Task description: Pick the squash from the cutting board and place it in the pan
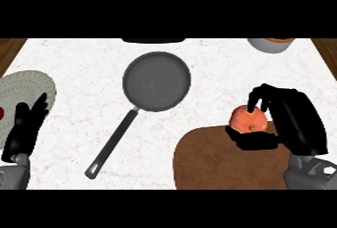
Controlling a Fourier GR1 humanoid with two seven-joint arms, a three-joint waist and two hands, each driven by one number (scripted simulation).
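1. Toward the counter's (79,67) right edge you see the right hand (289,118) clenched round the squash (248,119), fingers curled over its top and the thumb tucked beneath it.
2. You find the squash, orange-red and rounded, at the far edge of the brown cutting board (211,164); you cannot tell whether it touches the board or sits just above it.
3. You see the cutting board lying at the counter's near right, its rounded corner pointing toward the middle.
4. You can spot the pan (157,81) at the counter's centre, nearer the far edge, dark grey and round, with nothing inside it.
5. Your pan's handle (113,142) runs down and leftward toward the near edge, ending well apart from the board.
6. You see the left hand (23,129) at the counter's left edge, released and resting, fingers straight and pointing away from you.
7. You notice a pale ridged plate (26,89) under and beyond that hand, at the left edge.
8. You can make out a dark object (154,40) cut off at the far edge and a bowl (270,44) at the far right corner.
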